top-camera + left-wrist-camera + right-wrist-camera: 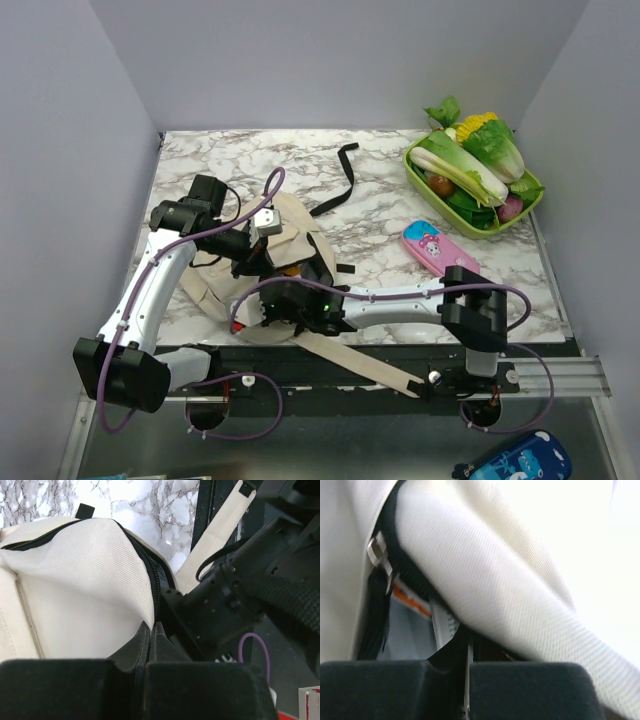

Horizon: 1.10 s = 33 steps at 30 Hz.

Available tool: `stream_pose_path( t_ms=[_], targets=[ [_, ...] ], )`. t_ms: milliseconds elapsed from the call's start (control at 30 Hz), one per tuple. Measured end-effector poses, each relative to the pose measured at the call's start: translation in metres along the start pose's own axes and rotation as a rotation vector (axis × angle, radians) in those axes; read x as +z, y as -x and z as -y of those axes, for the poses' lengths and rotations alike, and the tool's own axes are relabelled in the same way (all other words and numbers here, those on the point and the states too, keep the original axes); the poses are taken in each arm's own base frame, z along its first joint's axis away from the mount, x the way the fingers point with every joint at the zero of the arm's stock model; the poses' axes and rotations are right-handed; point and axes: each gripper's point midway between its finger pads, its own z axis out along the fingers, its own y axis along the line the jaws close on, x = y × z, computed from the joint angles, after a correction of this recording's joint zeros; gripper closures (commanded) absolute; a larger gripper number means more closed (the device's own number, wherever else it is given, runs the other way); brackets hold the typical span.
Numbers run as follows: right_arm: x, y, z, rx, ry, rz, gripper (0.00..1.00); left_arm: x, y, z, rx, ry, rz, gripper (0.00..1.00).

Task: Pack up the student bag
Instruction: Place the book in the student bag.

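Observation:
The student bag, cream with black trim, lies at the table's near left; its long beige strap runs off the front edge. My left gripper is shut on the fabric rim of the bag's opening and holds it up; its jaws are pressed together. My right gripper reaches into the bag from the front. Its jaws are shut on the thin edge of a book with a pale blue and orange cover, which lies inside under the bag's flap.
A pink pencil case lies right of the bag. A green basket of toy vegetables stands at the far right. A black strap lies behind the bag. A blue case lies below the table's front edge.

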Motion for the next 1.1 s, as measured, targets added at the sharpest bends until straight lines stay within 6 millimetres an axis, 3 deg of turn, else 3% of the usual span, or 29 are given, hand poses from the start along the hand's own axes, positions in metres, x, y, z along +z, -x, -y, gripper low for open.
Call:
stream_pose_path(
  t_ms=[67,200,267,333,433,467,533,567,600,633,767,867,1100],
  targets=[
    [0.010,0.004,0.006,0.024,-0.029,0.017,0.84,0.000,0.000,0.000,0.003,-0.002,0.000,1.00],
    [0.021,0.014,0.023,0.094,-0.104,0.039,0.49,0.000,0.000,0.000,0.011,-0.001,0.000,1.00],
    [0.022,0.017,0.026,0.153,-0.122,0.042,0.43,0.000,0.001,-0.001,0.019,0.002,0.002,1.00],
    [0.022,0.016,0.024,0.214,-0.126,0.041,0.30,0.001,0.003,-0.003,0.037,0.008,0.011,1.00],
    [0.020,0.014,0.018,0.310,-0.118,0.043,0.25,0.002,0.006,-0.006,0.061,0.013,0.026,1.00],
    [0.015,0.011,0.015,0.335,-0.112,0.044,0.25,0.002,0.007,-0.007,0.065,0.013,0.030,1.00],
    [0.003,0.002,0.002,0.376,-0.081,0.035,0.41,0.004,0.010,-0.007,0.074,0.005,0.051,1.00],
    [-0.004,-0.005,-0.003,0.407,-0.075,0.029,0.54,0.004,0.010,-0.007,0.080,0.008,0.050,1.00],
    [-0.013,-0.010,-0.005,0.441,-0.072,0.027,0.85,0.004,0.008,-0.007,0.076,0.007,0.045,1.00],
    [-0.024,-0.015,-0.002,0.481,-0.080,0.033,0.97,0.005,0.005,-0.006,0.062,0.005,0.039,1.00],
    [-0.056,-0.019,0.036,0.685,-0.172,0.108,0.99,0.008,-0.002,-0.002,0.025,-0.012,0.029,1.00],
    [-0.059,-0.025,0.053,0.806,-0.221,0.143,0.99,0.008,-0.001,-0.001,0.017,-0.009,0.030,1.00],
    [-0.045,-0.052,0.017,0.998,-0.137,0.108,0.99,0.006,0.001,-0.001,0.007,0.004,0.036,1.00]
  ],
)
